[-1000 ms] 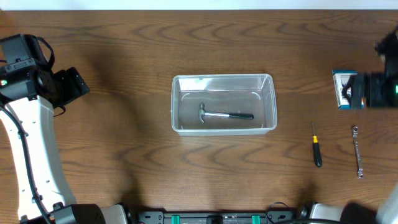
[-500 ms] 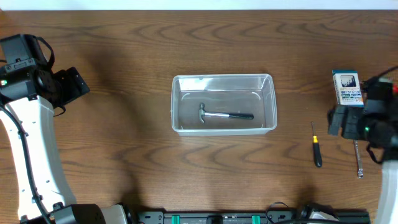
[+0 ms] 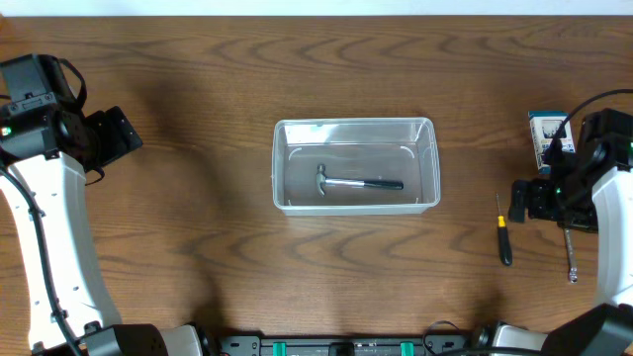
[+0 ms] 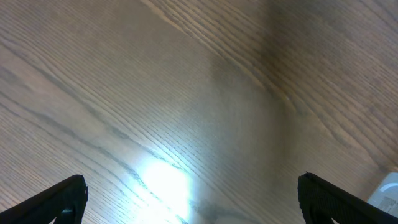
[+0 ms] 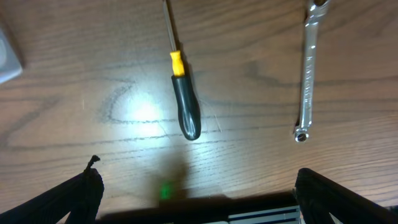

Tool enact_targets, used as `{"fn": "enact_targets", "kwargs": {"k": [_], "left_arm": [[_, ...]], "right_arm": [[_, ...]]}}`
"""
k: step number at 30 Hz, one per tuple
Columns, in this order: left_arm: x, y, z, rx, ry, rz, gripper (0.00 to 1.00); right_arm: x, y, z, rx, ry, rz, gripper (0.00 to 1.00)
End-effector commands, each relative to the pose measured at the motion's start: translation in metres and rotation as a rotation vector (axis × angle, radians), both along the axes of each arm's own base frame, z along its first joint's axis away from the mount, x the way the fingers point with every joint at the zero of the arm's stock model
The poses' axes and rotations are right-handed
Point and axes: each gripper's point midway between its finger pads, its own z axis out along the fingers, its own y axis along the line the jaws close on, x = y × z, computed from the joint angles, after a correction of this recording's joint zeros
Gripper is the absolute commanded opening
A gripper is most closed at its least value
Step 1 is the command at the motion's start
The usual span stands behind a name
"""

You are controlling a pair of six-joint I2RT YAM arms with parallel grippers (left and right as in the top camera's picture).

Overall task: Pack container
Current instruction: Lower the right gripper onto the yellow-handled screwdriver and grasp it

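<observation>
Wood-grain table (image 3: 198,59) fills every view, with the clear container (image 3: 354,123) at its centre, a hammer (image 3: 356,183) already inside. Within the last second the right gripper (image 5: 198,186) swung from the blue-and-white box (image 3: 546,133) at 3 o'clock down over the screwdriver (image 5: 184,109), fingers spread and empty, the wrench (image 5: 306,68) alongside; that screwdriver looks like the next pick. At 9 o'clock the left gripper (image 4: 193,193) hangs released over bare wood.

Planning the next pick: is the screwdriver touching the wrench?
Apart. The right wrist view shows a wide strip of bare table between the screwdriver and the wrench.
</observation>
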Motion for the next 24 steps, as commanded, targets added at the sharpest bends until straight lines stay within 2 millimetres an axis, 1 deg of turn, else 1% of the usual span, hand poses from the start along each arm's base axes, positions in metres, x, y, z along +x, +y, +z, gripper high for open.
{"fn": "enact_targets", "kwargs": {"k": [1, 4, 6, 10, 17, 21, 24], "left_arm": [[0.0, 0.002, 0.008, 0.017, -0.018, 0.001, 0.98], [0.0, 0.002, 0.008, 0.017, -0.018, 0.001, 0.98], [0.0, 0.003, 0.008, 0.018, -0.018, 0.001, 0.98], [0.0, 0.002, 0.008, 0.017, -0.018, 0.001, 0.98], [0.0, 0.003, 0.008, 0.018, -0.018, 0.001, 0.98], [0.0, 0.003, 0.008, 0.018, -0.018, 0.001, 0.98], [0.0, 0.002, 0.008, 0.017, -0.018, 0.001, 0.98]], "right_arm": [[0.001, 0.008, -0.003, -0.004, 0.015, 0.076, 0.99], [-0.002, 0.015, -0.008, -0.01, 0.042, 0.191, 0.99], [-0.003, 0.016, -0.01, -0.019, 0.052, 0.219, 0.99], [-0.006, 0.017, -0.018, -0.012, 0.06, 0.219, 0.99], [-0.005, 0.015, -0.041, -0.026, 0.051, 0.248, 0.99], [0.0, 0.013, -0.053, -0.037, 0.026, 0.248, 0.99], [0.006, 0.007, -0.063, -0.04, 0.012, 0.229, 0.99]]}}
